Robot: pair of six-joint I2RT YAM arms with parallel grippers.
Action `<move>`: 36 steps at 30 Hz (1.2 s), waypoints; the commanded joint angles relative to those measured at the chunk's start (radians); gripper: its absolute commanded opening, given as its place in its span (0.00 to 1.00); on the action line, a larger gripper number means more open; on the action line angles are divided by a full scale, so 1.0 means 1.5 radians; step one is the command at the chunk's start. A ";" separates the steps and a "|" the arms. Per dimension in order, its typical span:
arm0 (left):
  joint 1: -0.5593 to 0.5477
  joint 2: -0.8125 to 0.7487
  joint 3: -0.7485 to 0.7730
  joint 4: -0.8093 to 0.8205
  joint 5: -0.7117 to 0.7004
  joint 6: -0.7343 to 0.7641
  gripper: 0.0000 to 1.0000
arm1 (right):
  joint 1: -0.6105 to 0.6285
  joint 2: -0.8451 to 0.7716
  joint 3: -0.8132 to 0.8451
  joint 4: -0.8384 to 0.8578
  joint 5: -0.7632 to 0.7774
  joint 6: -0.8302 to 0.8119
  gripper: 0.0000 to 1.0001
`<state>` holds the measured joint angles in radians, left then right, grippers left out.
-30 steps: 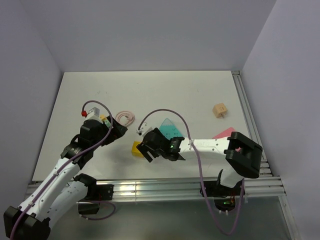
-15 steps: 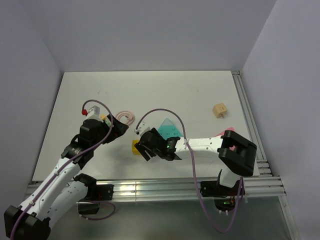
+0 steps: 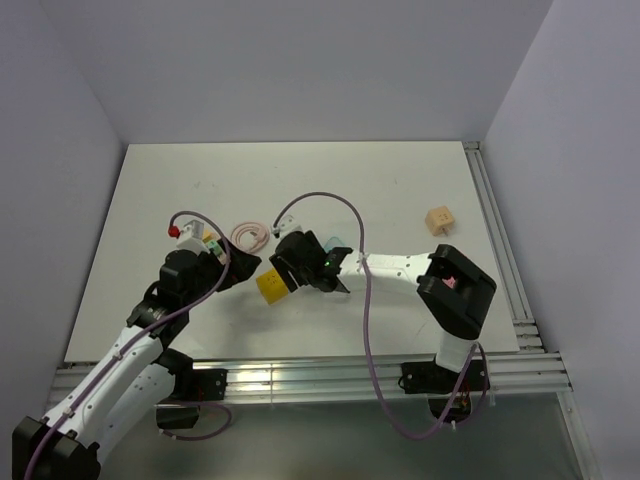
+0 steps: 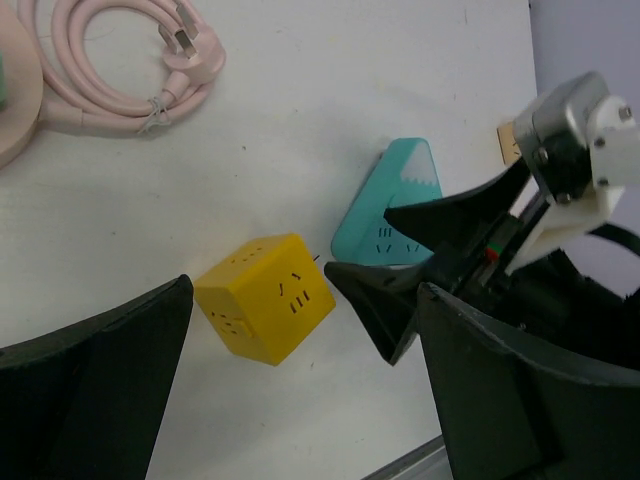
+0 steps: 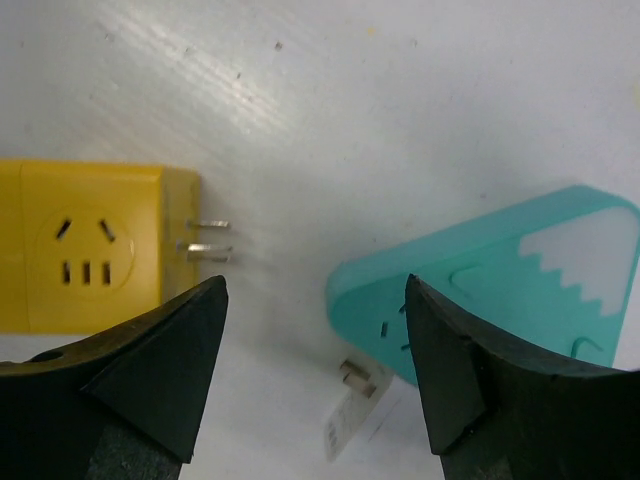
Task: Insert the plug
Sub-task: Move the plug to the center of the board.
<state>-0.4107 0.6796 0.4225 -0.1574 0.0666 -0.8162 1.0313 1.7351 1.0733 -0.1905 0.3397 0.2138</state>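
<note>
The plug is not clearly in view. A mint-green sliver (image 4: 3, 80) shows at the left edge of the left wrist view, and I cannot tell whether it is the plug. A yellow socket cube (image 3: 270, 287) lies between the two grippers, with metal prongs (image 5: 205, 240) on one side. My left gripper (image 3: 240, 268) is open and empty, with the cube (image 4: 265, 310) between its fingers in the wrist view. My right gripper (image 3: 285, 268) is open and empty, right of the cube (image 5: 85, 250). A teal triangular socket block (image 5: 500, 290) lies beside it.
A coiled pink cable (image 3: 250, 235) with its own plug (image 4: 195, 60) lies behind the left gripper. A tan cube (image 3: 438, 219) sits at the far right. A pink piece (image 3: 452, 284) shows by the right arm's elbow. A white piece with a metal end lies beside the teal block.
My right gripper has swung away from the base and now covers most of the teal block. The yellow cube has shifted slightly. My left gripper has drawn back a little.
</note>
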 commanded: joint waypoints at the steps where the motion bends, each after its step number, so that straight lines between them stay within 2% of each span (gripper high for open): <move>1: 0.004 -0.017 -0.014 0.070 0.014 0.038 0.99 | -0.023 0.032 0.062 -0.008 -0.023 -0.018 0.78; 8: 0.004 -0.097 -0.064 0.120 0.013 0.089 1.00 | -0.096 0.050 0.116 -0.019 -0.091 -0.014 0.76; 14: 0.003 -0.171 -0.205 0.308 0.098 0.115 0.99 | -0.161 -0.046 0.031 0.045 -0.170 0.046 0.77; 17: 0.003 -0.183 -0.234 0.325 0.089 0.149 0.99 | -0.175 -0.091 -0.002 0.052 -0.181 0.053 0.77; 26: 0.000 -0.086 -0.218 0.434 0.144 0.219 1.00 | -0.189 -0.182 -0.065 0.069 -0.215 0.066 0.78; 32: -0.032 -0.061 -0.195 0.416 0.130 0.266 1.00 | -0.195 -0.207 -0.075 0.068 -0.234 0.077 0.78; 36: -0.098 -0.041 -0.139 0.331 0.019 0.318 1.00 | -0.196 -0.221 -0.087 0.077 -0.240 0.078 0.79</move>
<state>-0.4980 0.6006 0.1230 0.3752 0.2089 -0.4301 0.7456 1.4593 0.9546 -0.1135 -0.0013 0.3222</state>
